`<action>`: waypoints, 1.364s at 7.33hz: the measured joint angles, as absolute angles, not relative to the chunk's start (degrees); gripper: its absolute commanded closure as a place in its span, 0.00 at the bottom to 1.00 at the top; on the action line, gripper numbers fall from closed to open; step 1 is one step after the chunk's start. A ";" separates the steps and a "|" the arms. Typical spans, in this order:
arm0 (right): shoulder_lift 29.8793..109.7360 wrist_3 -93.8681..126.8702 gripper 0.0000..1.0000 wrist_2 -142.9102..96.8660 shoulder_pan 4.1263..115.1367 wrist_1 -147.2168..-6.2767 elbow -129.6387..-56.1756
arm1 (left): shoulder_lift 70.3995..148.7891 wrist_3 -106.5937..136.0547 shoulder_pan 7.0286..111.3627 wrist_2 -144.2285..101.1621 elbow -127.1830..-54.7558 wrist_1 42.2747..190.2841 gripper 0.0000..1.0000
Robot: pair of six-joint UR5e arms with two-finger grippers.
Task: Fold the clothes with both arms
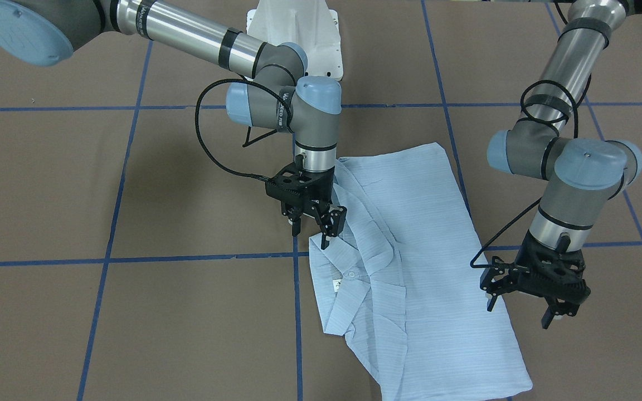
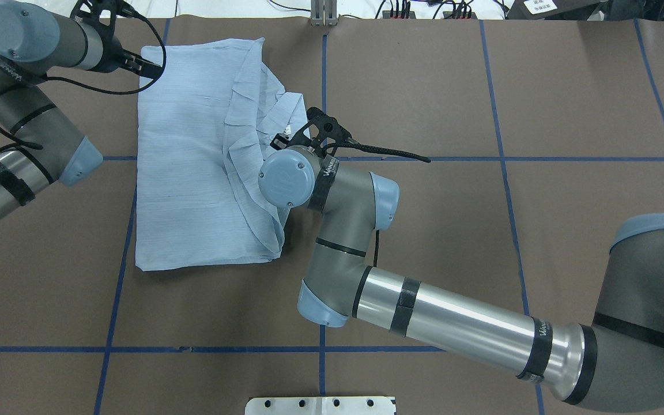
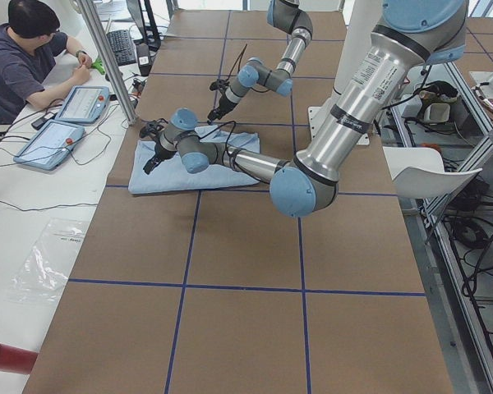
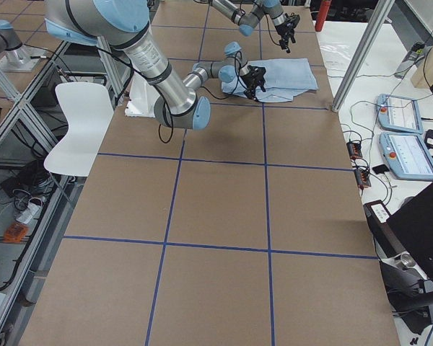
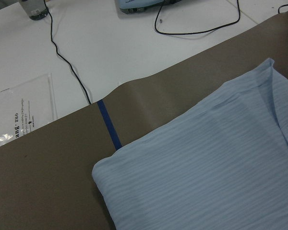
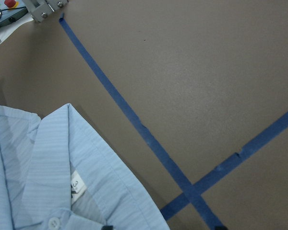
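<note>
The light-blue striped shirt point(image 1: 427, 250) lies partly folded on the brown table, collar and buttons toward the middle; it also shows in the overhead view point(image 2: 193, 173). My right gripper point(image 1: 311, 238) is open and empty just above the collar's edge. The right wrist view shows the collar point(image 6: 62, 158), the neck label point(image 6: 76, 187) and a button point(image 6: 53, 223). My left gripper point(image 1: 518, 315) is open and empty, hovering at the shirt's opposite long edge near a corner. The left wrist view shows that folded corner point(image 5: 192, 182).
Blue tape lines point(image 1: 296, 312) cross the brown table. The white pedestal base point(image 1: 298, 33) stands at the robot's side. Beyond the far edge are cables and a plastic bag point(image 5: 19, 120). An operator point(image 3: 25, 57) sits by two tablets point(image 3: 66, 123).
</note>
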State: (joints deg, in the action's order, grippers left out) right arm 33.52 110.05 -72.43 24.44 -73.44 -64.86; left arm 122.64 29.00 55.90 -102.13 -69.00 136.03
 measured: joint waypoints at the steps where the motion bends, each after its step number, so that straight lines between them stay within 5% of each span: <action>1: 33.40 110.10 0.31 -71.88 24.16 -73.41 -64.58 | 122.54 28.98 55.90 -102.13 -69.16 136.00 0.00; 3: 33.18 110.12 0.31 -71.53 23.76 -73.39 -64.06 | 121.79 28.93 55.90 -102.13 -70.14 135.97 0.00; 4: 33.01 110.13 0.43 -71.46 23.63 -73.39 -63.60 | 121.46 28.92 55.90 -102.15 -70.62 135.97 0.00; 6: 32.37 110.11 0.98 -71.42 23.57 -73.39 -63.02 | 121.09 28.87 55.90 -102.21 -70.95 135.97 0.00; 10: 30.45 109.19 1.00 -71.90 23.56 -73.41 -60.88 | 120.87 28.74 56.03 -102.82 -71.82 135.91 0.00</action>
